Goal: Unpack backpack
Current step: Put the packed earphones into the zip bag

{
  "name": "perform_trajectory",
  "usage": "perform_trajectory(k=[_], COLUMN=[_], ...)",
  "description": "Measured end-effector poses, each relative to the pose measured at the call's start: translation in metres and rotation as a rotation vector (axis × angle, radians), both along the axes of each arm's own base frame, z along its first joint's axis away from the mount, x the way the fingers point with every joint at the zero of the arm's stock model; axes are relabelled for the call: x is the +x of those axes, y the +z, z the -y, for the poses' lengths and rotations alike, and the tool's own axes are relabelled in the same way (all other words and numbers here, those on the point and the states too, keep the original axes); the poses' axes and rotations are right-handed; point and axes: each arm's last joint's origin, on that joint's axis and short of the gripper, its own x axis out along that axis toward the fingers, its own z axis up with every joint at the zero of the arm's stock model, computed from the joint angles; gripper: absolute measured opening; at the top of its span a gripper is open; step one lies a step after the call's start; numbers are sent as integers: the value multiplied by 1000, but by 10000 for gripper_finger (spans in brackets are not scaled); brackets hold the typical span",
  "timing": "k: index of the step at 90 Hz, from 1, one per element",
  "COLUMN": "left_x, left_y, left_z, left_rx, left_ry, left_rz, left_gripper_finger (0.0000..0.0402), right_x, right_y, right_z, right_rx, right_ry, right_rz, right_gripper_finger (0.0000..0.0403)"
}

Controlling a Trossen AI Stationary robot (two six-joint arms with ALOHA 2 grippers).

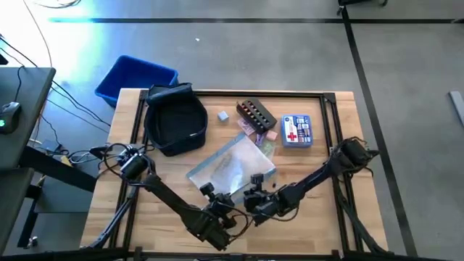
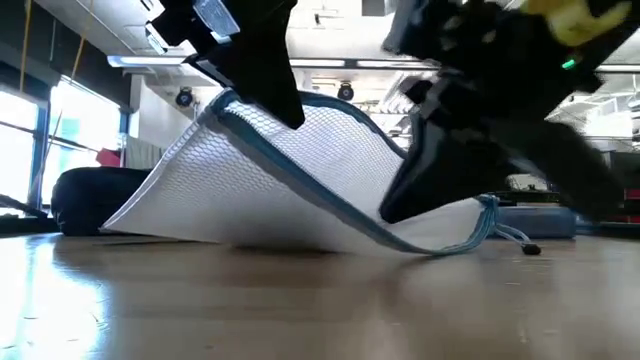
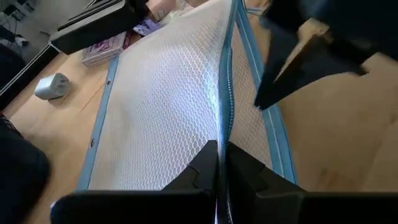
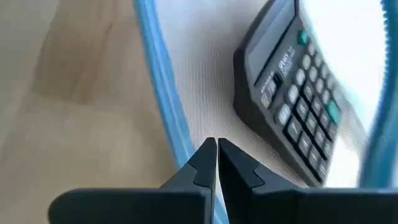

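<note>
Evidently the backpack [image 1: 175, 119] lies emptied at the table's far left while only the left [image 3: 219, 163] gripper pinches the mesh pouch [image 1: 230, 167], whose calculator [image 4: 292, 99] needs shaking out next.

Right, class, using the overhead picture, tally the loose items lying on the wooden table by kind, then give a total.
Backpack: 1
Mesh pouch: 1
First-aid kit: 1
Dark dotted box: 1
Small grey block: 1
Purple booklet: 1
Pink block: 1
Greenish packet: 1
Total: 8
</note>
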Motion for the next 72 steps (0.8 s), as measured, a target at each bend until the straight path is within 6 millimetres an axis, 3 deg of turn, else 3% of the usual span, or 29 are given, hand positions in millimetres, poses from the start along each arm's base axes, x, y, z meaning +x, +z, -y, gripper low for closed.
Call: perform_trajectory(k=[19,35,42,63,72], left_x=[-2,-2,-2,-3,-4], left_y=[0,0,0,0,0], left_z=[3,2,3,4,5], left_rx=[13,16,9,10,11], left_ry=[-22,-23,-27,-31,-31], left_rz=[-15,-24,-23,-29,-29], left_gripper_finger=[0,0,0,0,0], right_x=[25,30,29,23,9], right_y=[-7,-20,-15,9,26], right_z=[36,68,66,34,19], right_rx=[174,158,170,135,116], right_ry=[86,-92,-33,106,183], right_rz=[113,209,218,260,240], right_gripper_finger=[0,0,0,0,0])
